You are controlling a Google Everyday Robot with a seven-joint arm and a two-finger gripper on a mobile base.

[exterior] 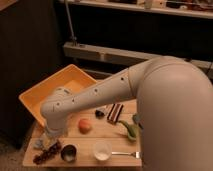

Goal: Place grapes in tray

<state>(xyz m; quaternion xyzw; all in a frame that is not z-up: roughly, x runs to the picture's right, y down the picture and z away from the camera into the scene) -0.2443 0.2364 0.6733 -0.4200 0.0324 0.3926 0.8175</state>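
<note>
The grapes (pixel 47 152), a dark reddish bunch, lie at the near left corner of the wooden worktop (pixel 107 136), just beside a small dark cup (pixel 68 152). They are not yet in the yellow tray (pixel 64 84), which sits tilted off the far left end of the worktop. The gripper (pixel 43 142) hangs right over the bunch at the end of the pale arm (pixel 95 97), though from where I stand I cannot tell whether it is touching. The arm hides the jaws, so I cannot tell whether they are open or have anything in hold. To my eye the step in hand is the approach for the grasp. Done well, it means closing around the thick middle of the bunch rather than on a stray stem, and gently, since grapes squash and drop off. The dark cup is the neighbour most likely to get knocked, so a straight lift before swinging back to the tray seems wisest. An orange fruit (pixel 85 125) and a white bowl (pixel 102 150) lie further right, well out of the way.
</note>
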